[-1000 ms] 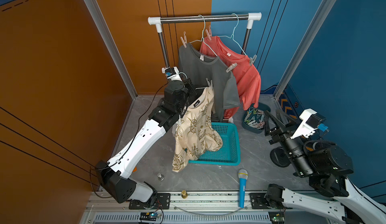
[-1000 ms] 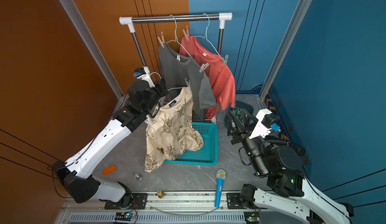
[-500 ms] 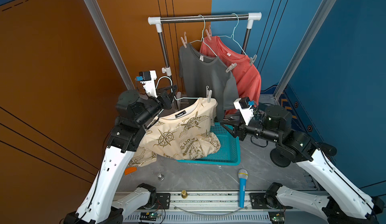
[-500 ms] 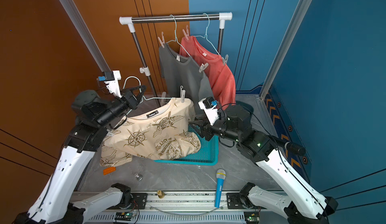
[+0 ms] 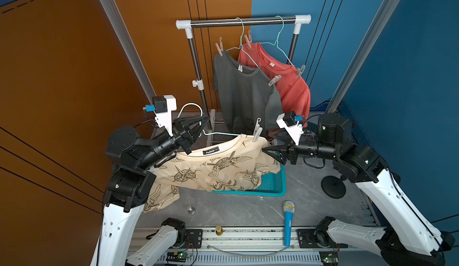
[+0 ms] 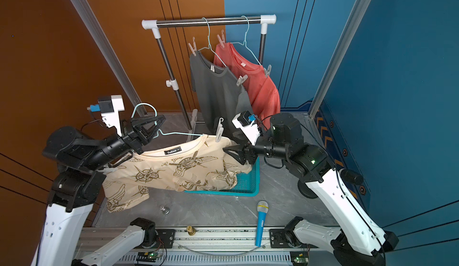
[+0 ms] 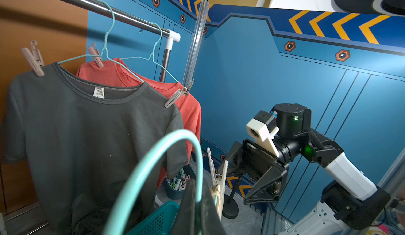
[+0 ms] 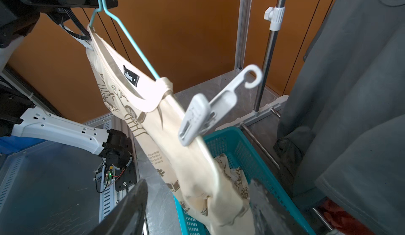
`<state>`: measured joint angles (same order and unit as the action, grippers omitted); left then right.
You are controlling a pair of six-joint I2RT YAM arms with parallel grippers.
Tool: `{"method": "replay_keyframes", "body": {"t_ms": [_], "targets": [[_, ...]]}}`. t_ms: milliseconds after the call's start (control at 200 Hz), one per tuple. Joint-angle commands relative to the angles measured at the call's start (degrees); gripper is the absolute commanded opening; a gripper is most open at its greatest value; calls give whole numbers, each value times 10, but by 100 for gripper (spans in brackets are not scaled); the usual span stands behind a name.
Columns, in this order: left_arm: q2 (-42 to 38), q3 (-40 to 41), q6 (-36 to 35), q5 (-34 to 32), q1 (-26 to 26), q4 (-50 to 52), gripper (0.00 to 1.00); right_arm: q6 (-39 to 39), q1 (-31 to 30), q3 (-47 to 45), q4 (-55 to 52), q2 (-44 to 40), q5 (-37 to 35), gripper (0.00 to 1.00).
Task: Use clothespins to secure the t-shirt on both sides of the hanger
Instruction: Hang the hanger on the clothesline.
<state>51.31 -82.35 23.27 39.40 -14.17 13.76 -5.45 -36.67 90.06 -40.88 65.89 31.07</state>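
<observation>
Left gripper [image 5: 202, 124]: shut tight on the neck of the hanger [image 5: 223, 135], just under its hook, holding it out in the air between the arms so both shoulders can be reached
Hanger: tilted, one arm running toward the right gripper; the hook hangs on nothing, well apart from the rail [image 5: 248, 21]
Shirt [image 5: 211, 170]: cream with gold print, threaded on the hanger, its lower part sagging over the basket [image 5: 273, 185]
Pin [image 5: 257, 130]: one pale clip stands upright on the shoulder on the right arm's side, biting the cloth there, seemingly onto the wire, to stop that side sliding off
Right gripper [image 5: 272, 155]: jaws apart with nothing in them, tips just beside the pinned shoulder and below the pin
Other shoulder: next to the left gripper, a pale pin partly shows there; by my reading that side is already clipped
Spare pins [image 7: 178, 182]: heaped in a dark pot [image 7: 175, 194] behind the basket, nearer the right arm
Rail: grey shirt [image 5: 243, 96] and red shirt [image 5: 290, 83] hang there, each pinned on both shoulders, showing the finished look
Writing: black neck label [image 5: 210, 150] reads "Fashion"; the grey shirt's tag [image 7: 99, 92] and the small print on the cream cloth are too small to read
</observation>
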Motion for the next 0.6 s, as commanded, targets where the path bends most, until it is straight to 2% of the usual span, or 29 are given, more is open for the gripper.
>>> {"method": "replay_keyframes", "body": {"t_ms": [0, 200, 350, 481, 596], "targets": [[-6, -19, -15, 41, 6, -8, 5, -29, 10, 19, -40, 12, 54, 74], [-1, -19, -9, 58, 6, -21, 5, -18, 12, 14, -40, 30, 141, 70], [8, -26, -3, 69, 6, -23, 5, -21, 11, 2, -47, 39, 216, 59], [15, -30, 9, 85, 6, -57, 6, -19, 7, -16, -47, 40, 230, 54], [22, -33, 23, 98, 6, -79, 5, -18, 5, -22, -48, 42, 245, 45]]}}
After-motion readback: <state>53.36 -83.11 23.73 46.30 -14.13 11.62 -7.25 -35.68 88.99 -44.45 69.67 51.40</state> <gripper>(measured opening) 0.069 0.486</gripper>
